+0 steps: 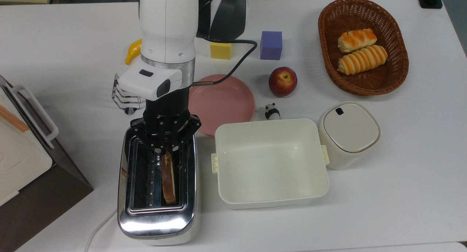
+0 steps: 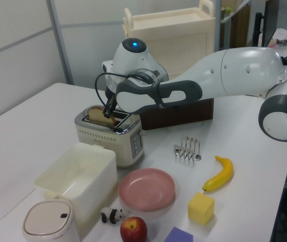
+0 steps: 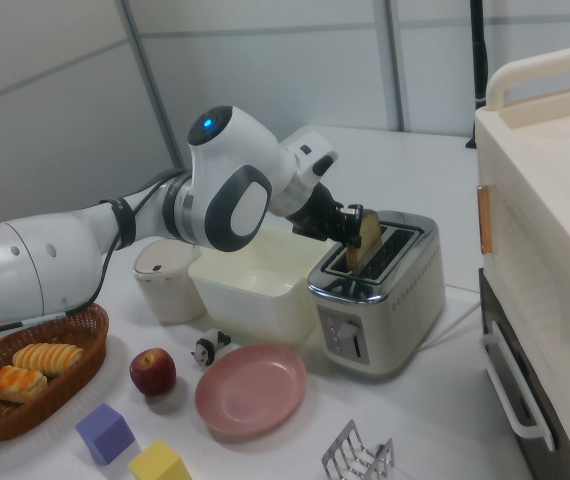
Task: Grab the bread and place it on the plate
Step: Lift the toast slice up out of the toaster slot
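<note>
One slice only, from my remote seat: the bread (image 1: 168, 179), thin and squarish with a tan speckled face and brown crust, stands edge-on in the slot of the toaster (image 1: 157, 217) nearer the top view's right. In the right view (image 3: 366, 238) the slice stands well proud of the slot, slightly tilted. The gripper (image 1: 165, 149) reaches it from the plate end, its black fingers drawn in narrow and pinched on the slice's near edge; I read that as a grip, though the top view hides the contact under the linkage.

The toaster is polished chrome on top, mirror-bright, with a cream smooth side panel in the left view (image 2: 105, 136). A small white mark shows on the crust; I cannot read it as text.

The plate (image 1: 226, 102) is round, shallow, plain matte pink, bare, sitting just beside the toaster's far end toward the top view's right. Beside it in the top view sits the cream rectangular tub (image 1: 270, 162), smooth plastic with side tabs, and a rounded-square lidded canister (image 1: 348, 133). A wicker oval basket (image 1: 396, 77) holds two orange-striped rolls (image 1: 361, 51). Also noted: a red apple (image 1: 282, 81), a purple foam cube (image 1: 271, 45), a yellow cube (image 1: 220, 50), a banana (image 1: 133, 50), a wire toast rack (image 1: 122, 99), and a small panda figure (image 1: 271, 111).
</note>
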You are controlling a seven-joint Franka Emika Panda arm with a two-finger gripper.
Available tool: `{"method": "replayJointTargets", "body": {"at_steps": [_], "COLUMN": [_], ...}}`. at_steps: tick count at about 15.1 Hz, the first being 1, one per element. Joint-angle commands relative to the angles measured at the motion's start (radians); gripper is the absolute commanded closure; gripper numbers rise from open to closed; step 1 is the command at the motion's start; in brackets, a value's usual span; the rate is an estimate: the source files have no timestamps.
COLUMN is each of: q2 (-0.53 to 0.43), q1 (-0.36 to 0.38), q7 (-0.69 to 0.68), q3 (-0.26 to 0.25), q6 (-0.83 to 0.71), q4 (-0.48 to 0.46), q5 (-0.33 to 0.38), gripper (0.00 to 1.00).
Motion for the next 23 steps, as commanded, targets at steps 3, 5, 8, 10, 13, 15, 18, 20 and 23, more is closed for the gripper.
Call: {"method": "replayJointTargets", "body": {"at_steps": [3, 5, 8, 10, 13, 15, 18, 20, 23], "q2": [-0.121, -0.165, -0.218, -0.219, -0.225, -0.245, -0.282, -0.302, -0.333], "q1": [0.028, 0.042, 0.047, 0.044, 0.041, 0.042, 0.042, 0.038, 0.038], "q7": [-0.019, -0.022, -0.021, -0.016, -0.016, -0.016, -0.017, -0.021, -0.024], "q3": [0.003, 0.003, 0.007, 0.007, 0.005, 0.005, 0.005, 0.005, 0.005], "q6": [-0.083, -0.176, -0.209, -0.207, -0.209, -0.209, -0.23, -0.273, -0.327], "q4": [-0.074, -0.097, -0.128, -0.097, -0.076, -0.076, -0.082, -0.079, -0.085], "q5": [0.003, 0.002, 0.002, 0.003, 0.006, 0.009, 0.011, 0.012, 0.008], "gripper": [1.0, 1.0, 1.0, 1.0, 1.0, 1.0, 1.0, 1.0, 1.0]}}
